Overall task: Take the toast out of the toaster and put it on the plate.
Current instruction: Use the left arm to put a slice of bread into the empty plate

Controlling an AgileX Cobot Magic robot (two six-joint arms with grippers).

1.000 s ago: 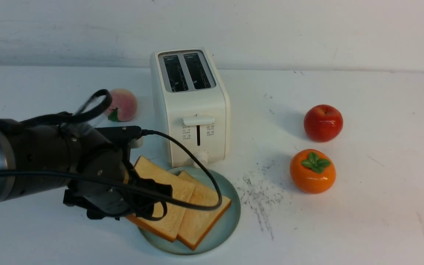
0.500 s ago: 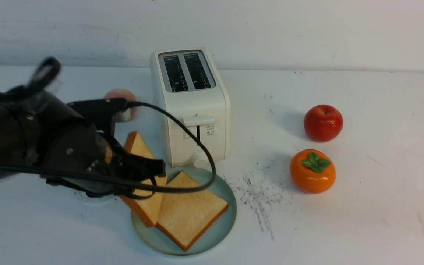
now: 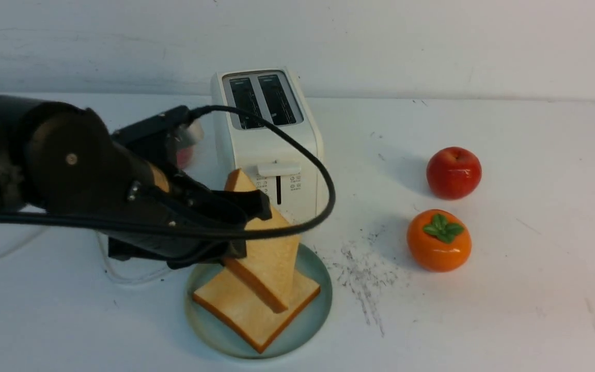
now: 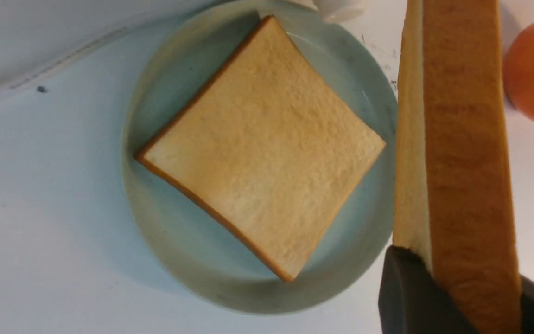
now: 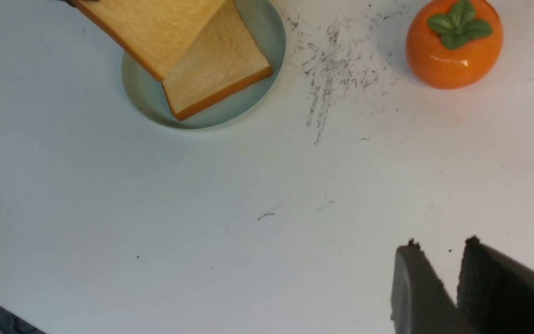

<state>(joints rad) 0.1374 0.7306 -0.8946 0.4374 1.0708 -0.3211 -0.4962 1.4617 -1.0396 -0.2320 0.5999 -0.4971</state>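
Hanging tilted over the plate (image 3: 313, 325), one toast slice (image 3: 271, 253) is pinched at its crust edge by the left jaws, its low corner above a second slice (image 3: 240, 312) lying flat on the pale plate. The toaster (image 3: 271, 144), boxy and cream-white with both slots empty, stands just past the rim at 12 o'clock. Scuffed white surface (image 3: 483, 320) lies bare from 3 to 6 o'clock. A glossy persimmon (image 3: 438, 240) and apple (image 3: 453, 172) sit at 2 o'clock, close together. The right jaws are narrowly parted, empty.

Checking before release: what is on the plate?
One toast slice lies flat on the plate, covering its centre. The left gripper holds a second slice tilted above; whether they touch is hidden.
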